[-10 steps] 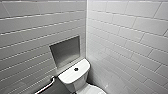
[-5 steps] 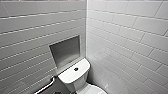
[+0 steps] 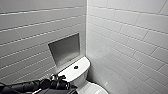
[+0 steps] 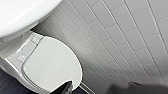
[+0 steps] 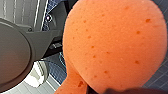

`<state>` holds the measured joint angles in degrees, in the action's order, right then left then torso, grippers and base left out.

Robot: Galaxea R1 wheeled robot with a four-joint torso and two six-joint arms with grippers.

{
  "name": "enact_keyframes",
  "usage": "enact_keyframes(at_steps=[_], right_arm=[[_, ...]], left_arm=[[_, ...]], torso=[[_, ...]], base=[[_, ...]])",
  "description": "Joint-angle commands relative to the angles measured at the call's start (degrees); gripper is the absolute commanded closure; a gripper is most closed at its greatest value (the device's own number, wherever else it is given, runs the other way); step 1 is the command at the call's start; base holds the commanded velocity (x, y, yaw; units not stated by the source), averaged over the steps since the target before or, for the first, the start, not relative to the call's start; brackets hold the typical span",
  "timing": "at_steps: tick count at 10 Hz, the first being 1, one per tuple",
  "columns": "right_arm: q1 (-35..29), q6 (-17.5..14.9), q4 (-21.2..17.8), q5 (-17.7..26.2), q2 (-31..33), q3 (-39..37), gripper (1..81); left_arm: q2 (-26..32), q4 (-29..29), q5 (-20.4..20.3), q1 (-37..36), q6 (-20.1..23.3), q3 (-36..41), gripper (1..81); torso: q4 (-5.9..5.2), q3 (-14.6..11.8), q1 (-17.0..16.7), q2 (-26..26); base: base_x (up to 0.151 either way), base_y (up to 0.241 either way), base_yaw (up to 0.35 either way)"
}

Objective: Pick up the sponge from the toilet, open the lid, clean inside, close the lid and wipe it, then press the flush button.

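The white toilet stands in the corner, with its boxy tank against the tiled wall and a dark round flush button on the tank top. The lid lies shut over the bowl; its edge also shows in the head view. My left gripper hovers open by the left end of the tank, nothing between its dark fingers. The left arm reaches in beside the tank. My right gripper is shut on the orange sponge, which bulges close to the right wrist camera.
A recessed grey niche sits in the wall above the tank. White tiled walls close in behind and to the right of the toilet. Dark tiled floor lies beside the bowl.
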<state>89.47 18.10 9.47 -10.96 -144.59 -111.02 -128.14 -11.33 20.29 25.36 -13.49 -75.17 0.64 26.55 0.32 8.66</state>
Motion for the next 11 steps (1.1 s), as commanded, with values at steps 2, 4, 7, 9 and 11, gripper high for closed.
enact_keyframes(at_steps=[2,4,7,9,11], right_arm=[[-0.8,0.3,-0.2,3.2,1.4,1.3,81.1],[-0.8,0.3,-0.4,1.9,1.1,1.0,81.1],[-0.8,0.3,-0.4,1.8,1.0,1.0,81.1],[-0.7,0.4,-0.4,1.7,1.0,1.0,81.1],[-0.6,0.4,-0.5,1.6,0.9,1.2,81.1]], left_arm=[[-2.9,-2.9,2.2,-14.3,-7.9,-7.5,1.0],[-6.0,-3.0,4.3,-17.6,-9.7,-12.7,1.0],[-10.0,-3.1,6.6,-22.8,-10.9,-19.1,1.0],[-11.9,-2.6,6.9,-24.8,-11.8,-21.6,1.0],[-13.5,-2.4,6.9,-25.9,-11.8,-24.7,1.0]], torso=[[0.00,3.1,0.0,0.0],[0.00,5.2,0.1,-0.1],[0.00,5.3,0.1,-0.1],[0.00,5.3,0.1,-0.2],[0.00,5.3,0.1,-0.2]], base=[[0.000,0.000,0.000],[0.000,0.000,0.000],[0.000,0.000,0.000],[0.000,0.000,0.000],[0.000,0.000,0.000]])
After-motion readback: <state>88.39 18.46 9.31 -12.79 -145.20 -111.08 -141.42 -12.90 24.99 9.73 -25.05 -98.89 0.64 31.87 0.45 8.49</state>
